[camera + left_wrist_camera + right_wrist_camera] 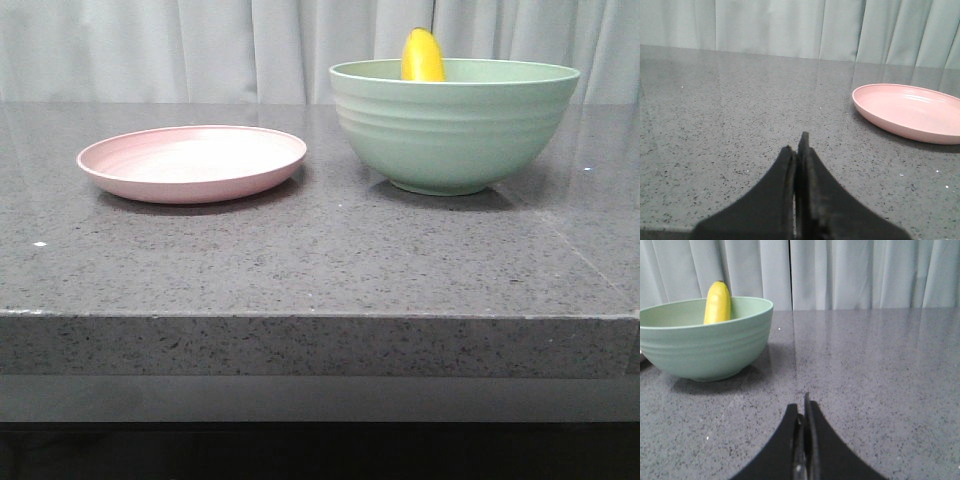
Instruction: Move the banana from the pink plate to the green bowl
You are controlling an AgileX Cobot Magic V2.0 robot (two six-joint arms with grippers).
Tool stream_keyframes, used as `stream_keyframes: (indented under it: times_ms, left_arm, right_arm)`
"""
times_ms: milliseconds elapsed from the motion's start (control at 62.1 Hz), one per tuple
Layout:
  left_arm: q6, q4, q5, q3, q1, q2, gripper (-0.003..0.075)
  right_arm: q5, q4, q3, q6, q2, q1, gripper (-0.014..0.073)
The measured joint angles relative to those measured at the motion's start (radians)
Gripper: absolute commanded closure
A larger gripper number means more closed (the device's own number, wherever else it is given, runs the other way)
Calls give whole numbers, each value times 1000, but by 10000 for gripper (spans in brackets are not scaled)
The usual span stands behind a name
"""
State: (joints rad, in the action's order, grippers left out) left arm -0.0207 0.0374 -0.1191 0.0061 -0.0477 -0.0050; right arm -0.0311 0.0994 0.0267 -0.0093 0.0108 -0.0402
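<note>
The yellow banana (423,57) stands on end inside the green bowl (455,125), its tip poking above the rim; the right wrist view shows the banana (717,302) leaning against the wall of the bowl (705,347). Left of the bowl lies the pink plate (192,162), with nothing on it; the plate (912,112) also shows in the left wrist view. My left gripper (797,147) is shut and holds nothing, low over the table away from the plate. My right gripper (802,407) is shut too, away from the bowl. Neither gripper shows in the front view.
Plate and bowl rest on a dark speckled stone table (320,260) whose front edge (320,315) runs across the front view. A pale curtain (200,45) hangs behind the table.
</note>
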Motion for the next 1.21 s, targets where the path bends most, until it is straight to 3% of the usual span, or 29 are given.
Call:
stream_keyframes:
  times_ms: [419, 660, 1207]
  left_arm:
    - [0, 0, 0, 0, 0, 0, 741]
    - [0, 0, 0, 0, 0, 0, 741]
    - [0, 0, 0, 0, 0, 0, 741]
  right_arm:
    - [49, -11, 0, 15, 0, 0, 665]
    - [56, -105, 0, 89, 0, 0, 665]
    - [62, -112, 0, 99, 0, 0, 665]
